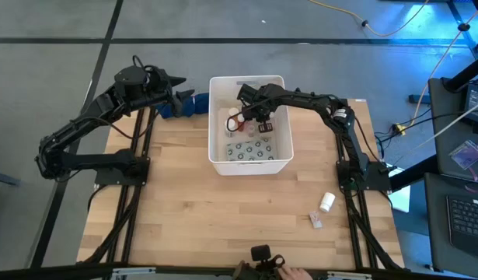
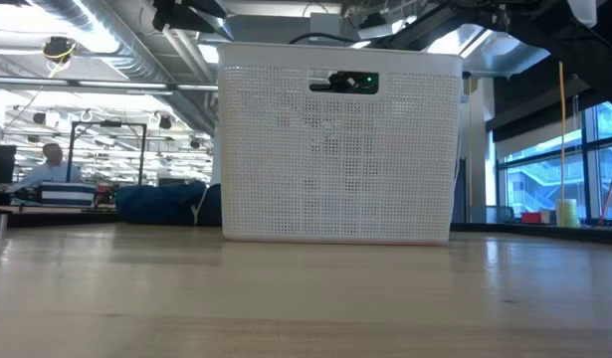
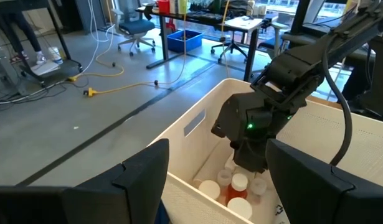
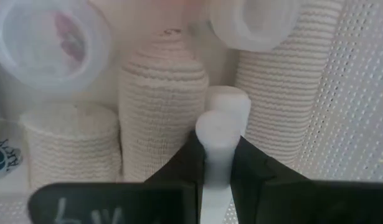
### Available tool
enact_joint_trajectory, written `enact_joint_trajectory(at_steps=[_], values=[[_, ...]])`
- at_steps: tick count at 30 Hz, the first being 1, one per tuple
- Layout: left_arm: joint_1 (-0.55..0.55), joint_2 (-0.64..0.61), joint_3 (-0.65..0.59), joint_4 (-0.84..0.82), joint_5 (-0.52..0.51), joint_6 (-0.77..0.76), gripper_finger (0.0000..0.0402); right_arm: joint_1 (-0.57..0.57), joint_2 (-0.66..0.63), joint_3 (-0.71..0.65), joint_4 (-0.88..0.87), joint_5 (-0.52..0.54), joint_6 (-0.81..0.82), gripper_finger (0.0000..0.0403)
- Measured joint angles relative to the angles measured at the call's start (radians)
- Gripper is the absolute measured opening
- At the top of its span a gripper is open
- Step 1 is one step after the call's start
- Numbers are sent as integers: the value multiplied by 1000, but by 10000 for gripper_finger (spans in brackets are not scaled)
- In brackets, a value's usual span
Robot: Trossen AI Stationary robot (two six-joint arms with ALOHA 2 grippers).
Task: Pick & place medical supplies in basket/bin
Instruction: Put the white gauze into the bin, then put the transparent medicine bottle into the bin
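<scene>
bottles (image 1: 237, 123) in tub (image 1: 250, 163), pack (image 1: 250, 149) nearer

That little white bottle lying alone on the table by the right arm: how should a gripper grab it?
The white bottle lies on its side on open tabletop, so coming straight down from above looks best, fingers closing across its round body, not its ends. The small packet beside it leaves room.

Grey floor (image 1: 60, 70), office chairs (image 3: 132, 28), bright windows (image 2: 544, 169).

Robotics lab / open-plan workspace: wood table (image 1: 223, 210) on concrete floor (image 1: 52, 70); office chairs (image 3: 134, 28), cables (image 3: 110, 65), ceiling ducts (image 2: 97, 40), laptop (image 1: 465, 214), seated person (image 2: 49, 164) at desk.
</scene>
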Motion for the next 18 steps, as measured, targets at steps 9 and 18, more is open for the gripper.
enact_joint_trajectory(at_steps=[9, 18], values=[[0, 0, 0, 0, 0, 0, 259, 1, 0, 2, -42, 62, 30, 175], [0, 0, 0, 0, 0, 0, 259, 17, 0, 205, -246, 118, 194, 246]])
